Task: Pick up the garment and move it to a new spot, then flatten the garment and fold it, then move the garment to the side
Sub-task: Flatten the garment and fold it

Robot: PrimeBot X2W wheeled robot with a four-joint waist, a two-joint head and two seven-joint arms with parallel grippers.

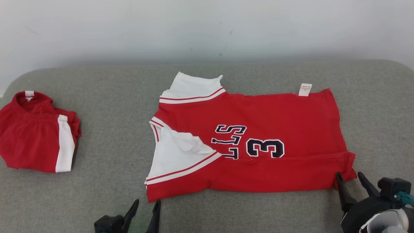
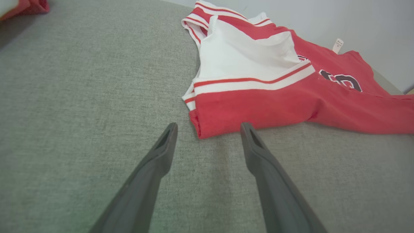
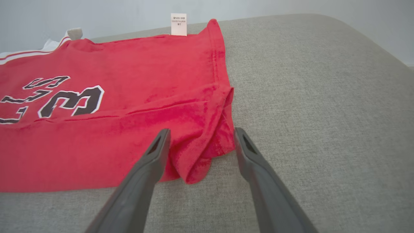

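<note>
Partly folded jersey, both claws open at its near edge

Jersey (image 1: pixel 258 142) lies flat on grey cushion (image 1: pixel 113 181), from the centre to the right of the head view. Its near long edge is turned over in a band that reaches the "3".

Long axis runs left–right. Neck and white sleeves (image 1: pixel 181 152) point to the robot's left. Hem points right, with care label (image 1: pixel 305 89) at the far right corner.

Handling, as judged: light, limp knit with no stiffness. It would likely sag and unfold if lifted by one point. Not fragile or slippery, but it may drag on the woven cushion. Best hold is the two near corners, pinching through both layers of the fold.

Left claw (image 1: pixel 147 202) is spread and holds nothing, tips just short of the near-left corner. Right claw (image 1: pixel 349 174) is also spread, fingers straddling the bunched near-right hem corner, not closed on it.

Second red garment (image 1: pixel 35 136) sits well apart at far left.
</note>
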